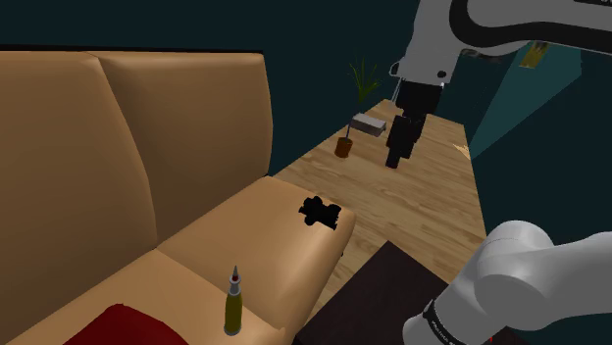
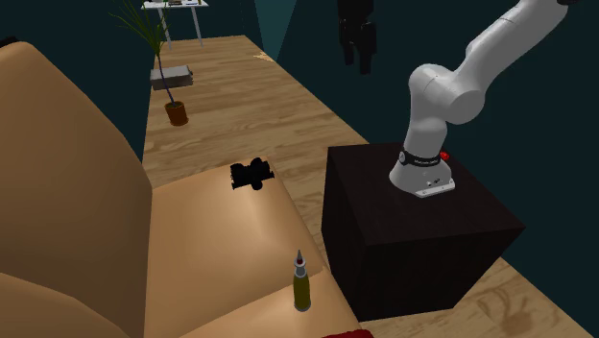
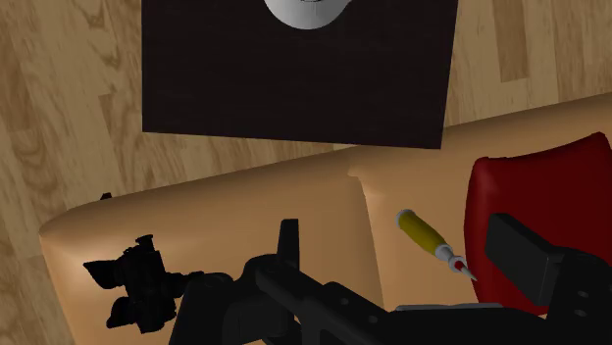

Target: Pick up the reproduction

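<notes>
Hovering gripper [image 1: 394, 162]: fingers spread, clasping nothing, high over the wood floor [image 1: 422, 211].
Shell [image 1: 233, 306]: upright on the sofa [image 1: 186, 127] seat's edge near the stand [image 2: 413, 240], well apart from the gripper.

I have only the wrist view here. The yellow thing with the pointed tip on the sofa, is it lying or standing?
Observer: The yellow thing stands upright on the seat, tip up.
Operator: And the gripper, is it near the seat?
Observer: No, the gripper hangs high above the wooden floor, apart from the sofa.
Operator: What else stands on that floor?
Observer: A potted plant, beyond the sofa end where the black object lies.
</notes>
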`<action>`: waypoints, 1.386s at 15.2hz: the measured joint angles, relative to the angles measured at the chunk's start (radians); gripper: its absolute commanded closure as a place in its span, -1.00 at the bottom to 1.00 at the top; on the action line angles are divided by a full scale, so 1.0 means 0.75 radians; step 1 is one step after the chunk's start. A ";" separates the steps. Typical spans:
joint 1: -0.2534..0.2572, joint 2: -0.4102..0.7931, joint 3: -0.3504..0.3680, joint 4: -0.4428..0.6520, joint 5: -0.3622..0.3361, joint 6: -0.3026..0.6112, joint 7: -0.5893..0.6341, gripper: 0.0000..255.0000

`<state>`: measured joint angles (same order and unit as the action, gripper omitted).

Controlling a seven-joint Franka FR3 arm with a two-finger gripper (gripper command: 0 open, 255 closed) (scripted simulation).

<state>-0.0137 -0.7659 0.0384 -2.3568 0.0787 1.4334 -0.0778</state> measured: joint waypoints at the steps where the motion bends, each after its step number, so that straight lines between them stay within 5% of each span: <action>1: 0.000 0.000 0.000 0.000 0.000 0.000 0.000 -1.00; 11: 0.042 0.153 0.206 -0.193 0.150 0.384 0.239 -1.00; 21: 0.058 0.545 0.430 -0.205 0.219 0.838 0.504 -1.00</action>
<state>0.0301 -0.3575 0.3611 -2.5105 0.2431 2.0619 0.3001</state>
